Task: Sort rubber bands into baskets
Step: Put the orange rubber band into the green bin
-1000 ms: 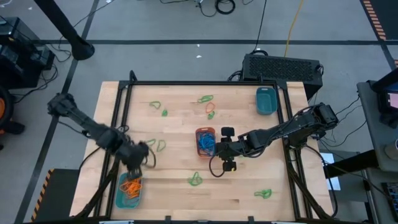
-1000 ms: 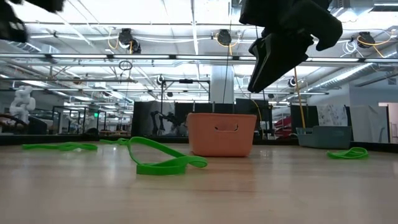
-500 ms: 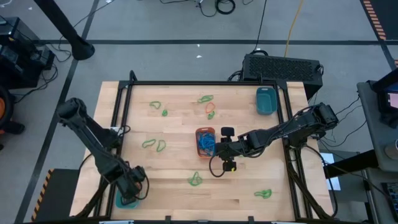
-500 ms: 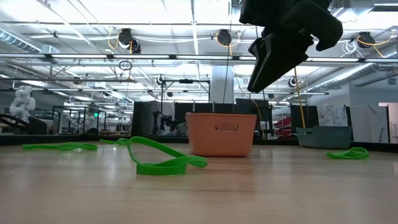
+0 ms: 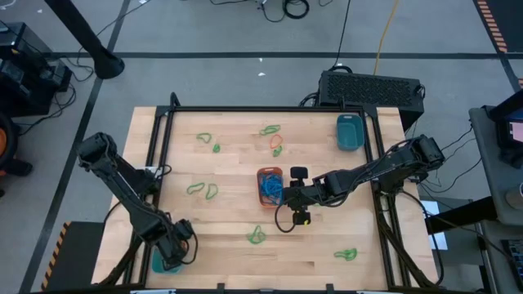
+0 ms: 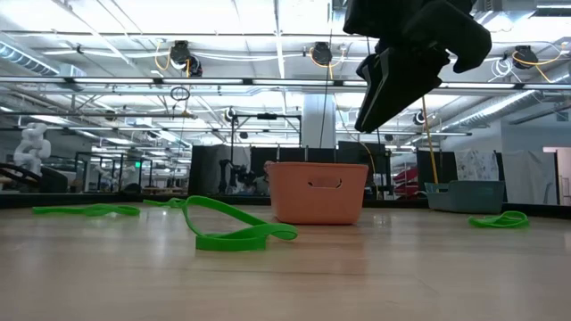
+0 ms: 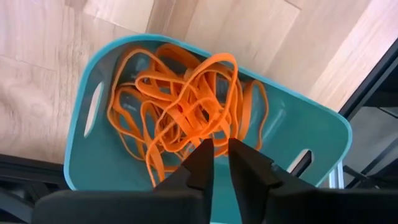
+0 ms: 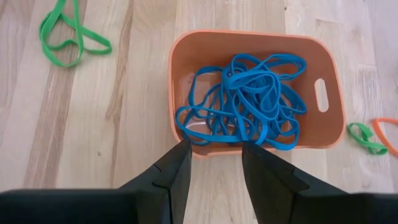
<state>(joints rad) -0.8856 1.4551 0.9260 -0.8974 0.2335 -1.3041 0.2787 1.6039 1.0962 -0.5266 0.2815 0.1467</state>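
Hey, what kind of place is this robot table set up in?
Most likely a robotics lab or an industrial workshop hall. The low view shows a large open room with exposed ceiling trusses and hanging lights. The high view shows a wooden table on a concrete floor with loose cables.

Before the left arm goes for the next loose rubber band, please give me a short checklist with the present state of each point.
1. Left gripper above the teal plastic basket that holds the orange rubber bands: ok.
2. Left gripper fingers free of any band: cannot tell; they stand only slightly apart, close over the orange pile.
3. Right gripper open and empty: ok; it hovers by the orange plastic basket of blue rubber bands.
4. Loose green rubber bands on the wooden table to fetch: ok.
5. Second teal basket at the far right corner: ok; whether it is empty, cannot tell.
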